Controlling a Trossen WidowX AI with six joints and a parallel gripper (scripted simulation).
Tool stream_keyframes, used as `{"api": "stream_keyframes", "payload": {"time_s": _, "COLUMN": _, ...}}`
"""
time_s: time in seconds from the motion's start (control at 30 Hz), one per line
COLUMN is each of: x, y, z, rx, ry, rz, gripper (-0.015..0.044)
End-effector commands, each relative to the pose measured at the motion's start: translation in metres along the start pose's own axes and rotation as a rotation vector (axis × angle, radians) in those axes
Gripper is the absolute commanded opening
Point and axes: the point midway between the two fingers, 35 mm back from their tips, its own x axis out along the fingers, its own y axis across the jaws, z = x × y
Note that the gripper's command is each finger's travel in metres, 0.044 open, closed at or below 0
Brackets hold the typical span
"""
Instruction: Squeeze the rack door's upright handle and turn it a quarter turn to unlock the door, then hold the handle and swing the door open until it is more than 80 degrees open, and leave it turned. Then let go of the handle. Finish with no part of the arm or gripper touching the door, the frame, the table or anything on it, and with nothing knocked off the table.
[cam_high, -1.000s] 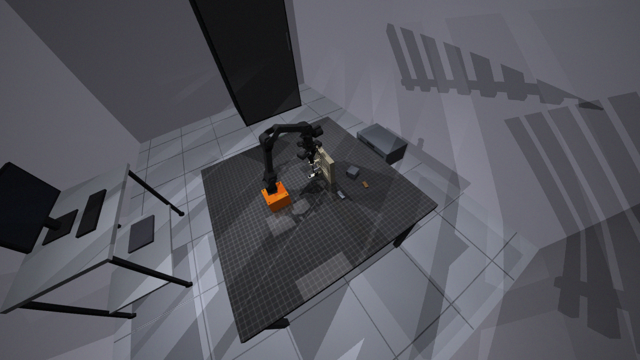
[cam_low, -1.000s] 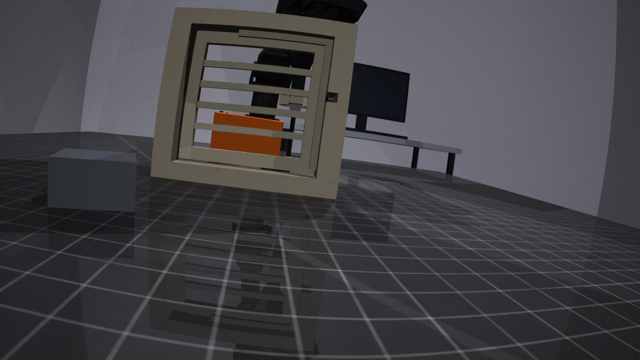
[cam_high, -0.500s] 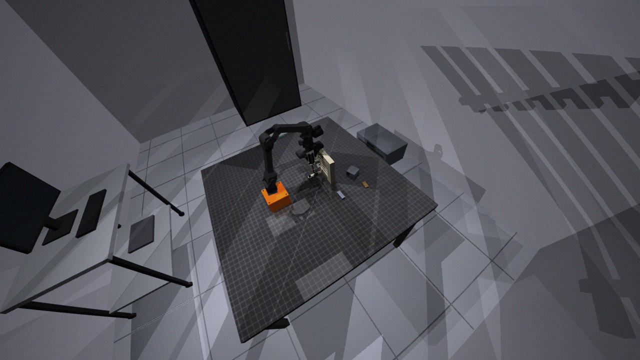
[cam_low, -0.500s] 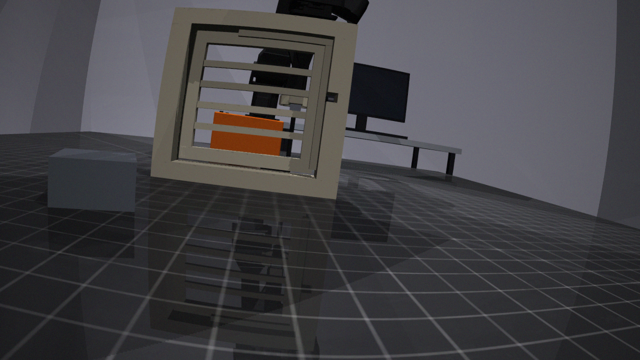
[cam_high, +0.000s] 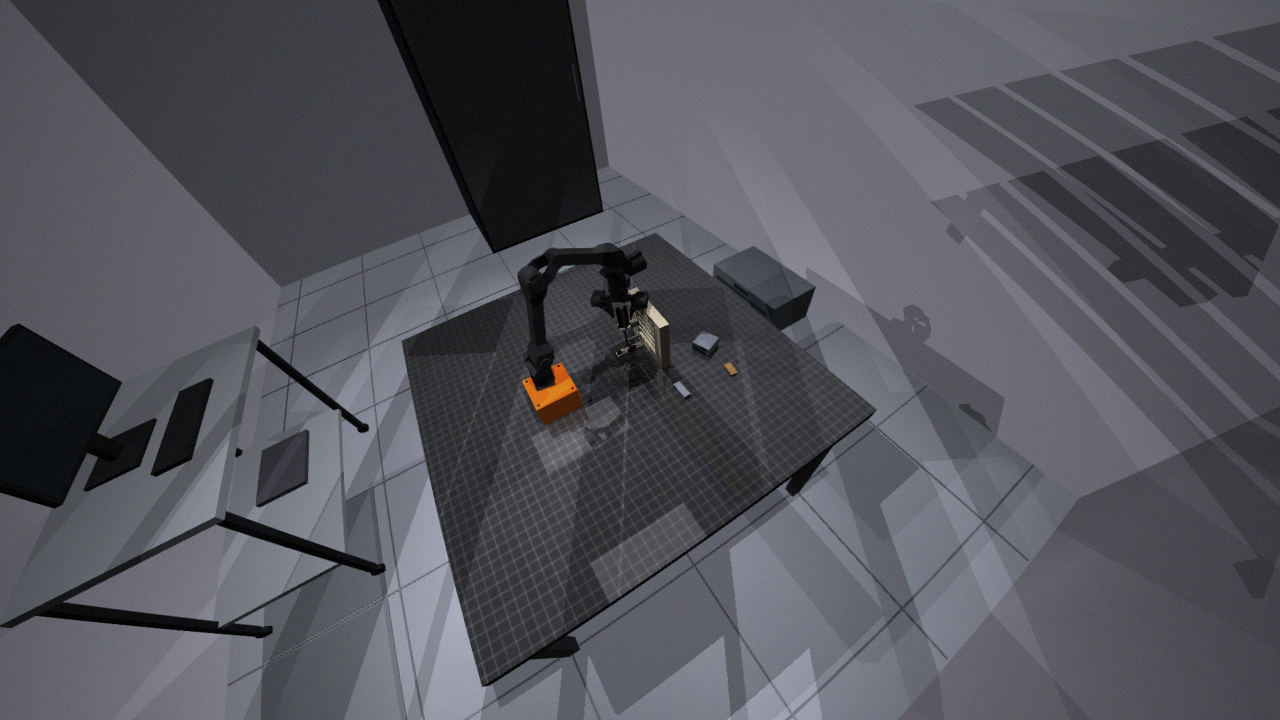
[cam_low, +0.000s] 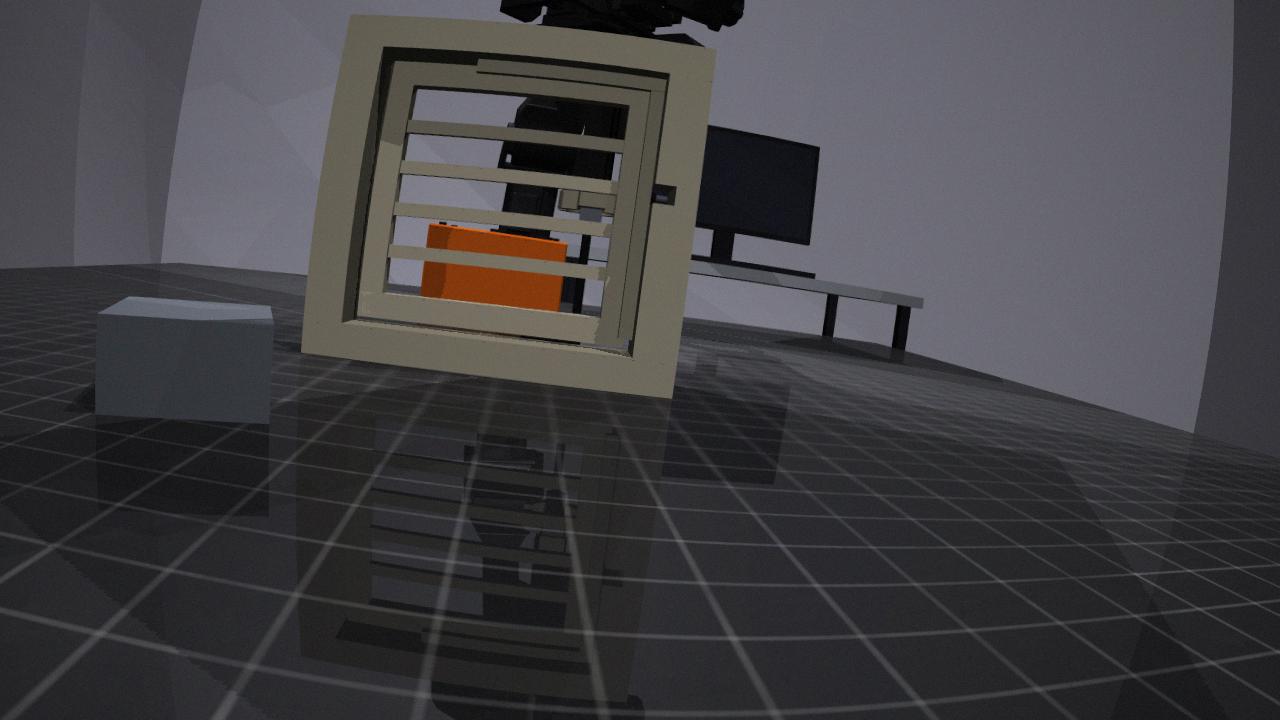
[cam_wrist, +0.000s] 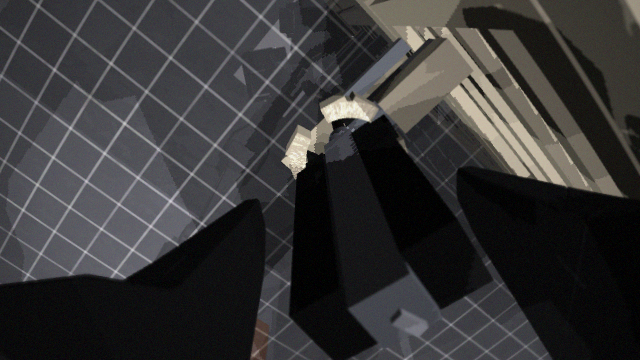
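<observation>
Handle (cam_wrist: 362, 215): dark, grey-cored, pale collars at its lower end. It stands between the spread fingers of the open gripper (cam_high: 623, 325) (cam_wrist: 359, 189), unheld, on the arm's side of the slatted door (cam_high: 650, 331) (cam_low: 474, 313) (cam_wrist: 492, 132). Door sits within its cream frame (cam_high: 664, 345) (cam_low: 501, 363).
</observation>
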Motion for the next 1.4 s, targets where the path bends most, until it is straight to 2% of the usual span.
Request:
{"api": "stream_keyframes", "payload": {"time_s": 0.0, "x": 0.0007, "y": -0.0004, "z": -0.0007, "rx": 0.227, "ry": 0.004, "rz": -0.002, "gripper": 0.0296}}
{"api": "stream_keyframes", "payload": {"time_s": 1.37, "x": 0.0008, "y": -0.0004, "z": -0.0007, "rx": 2.258, "ry": 0.001, "rz": -0.006, "gripper": 0.0296}}
